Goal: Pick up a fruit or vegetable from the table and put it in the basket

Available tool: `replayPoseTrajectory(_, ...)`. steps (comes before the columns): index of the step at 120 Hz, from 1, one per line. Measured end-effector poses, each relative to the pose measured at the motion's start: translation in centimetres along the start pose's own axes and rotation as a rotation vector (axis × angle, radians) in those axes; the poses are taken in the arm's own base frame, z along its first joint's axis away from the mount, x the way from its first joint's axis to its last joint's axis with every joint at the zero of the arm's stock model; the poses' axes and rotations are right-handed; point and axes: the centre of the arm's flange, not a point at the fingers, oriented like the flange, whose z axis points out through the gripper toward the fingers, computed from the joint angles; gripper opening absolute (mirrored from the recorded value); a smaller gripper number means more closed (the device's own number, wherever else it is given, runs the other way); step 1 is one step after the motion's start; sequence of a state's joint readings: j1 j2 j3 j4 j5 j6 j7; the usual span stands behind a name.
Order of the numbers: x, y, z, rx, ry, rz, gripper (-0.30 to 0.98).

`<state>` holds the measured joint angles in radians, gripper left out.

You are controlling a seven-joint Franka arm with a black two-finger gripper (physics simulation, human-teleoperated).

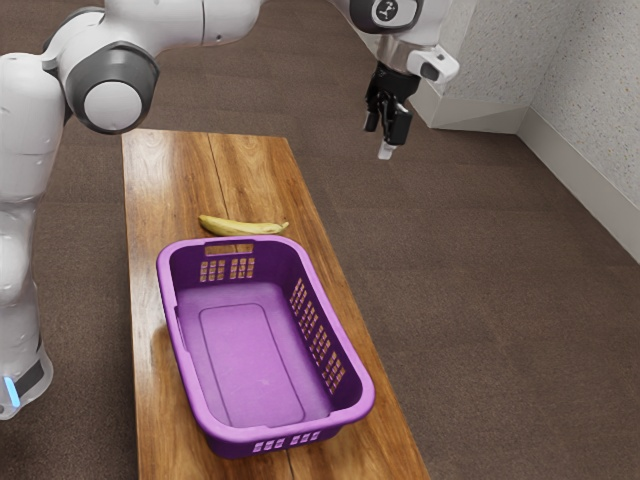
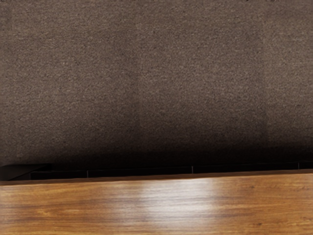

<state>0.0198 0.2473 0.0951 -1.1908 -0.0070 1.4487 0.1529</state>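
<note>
The banana (image 1: 240, 228) lies on the wooden table (image 1: 170, 180), just beyond the far rim of the purple basket (image 1: 245, 350); the gripper (image 1: 386, 134) hangs well apart from it, raised beyond the table's edge towards the exterior view's right; whether it is open or closed I cannot tell. The step in hand looks to be the approach; the next move calls for travel towards the exterior view's left, then lowering over the banana, clear of the rim.

Your white arm (image 1: 180, 20) reaches high across the exterior view, left to right.
At its far end, your black gripper (image 1: 387, 132) hangs pointing downward below the pale wrist (image 1: 412, 55), at the exterior view's upper right.
</note>
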Motion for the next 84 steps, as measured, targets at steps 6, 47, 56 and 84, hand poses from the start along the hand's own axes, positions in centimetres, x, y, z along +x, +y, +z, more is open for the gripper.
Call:
replayPoseTrajectory(6,0.00,0.00,-0.05,0.000,0.002,0.002,0.69)
replayPoseTrajectory(47,-0.01,-0.60,-0.01,-0.012,0.008,0.002,0.69)
replayPoseTrajectory(56,0.00,-0.56,-0.01,-0.016,0.009,0.000,0.69)
replayPoseTrajectory(84,-0.13,-0.58,-0.26,-0.014,0.012,-0.012,0.69)
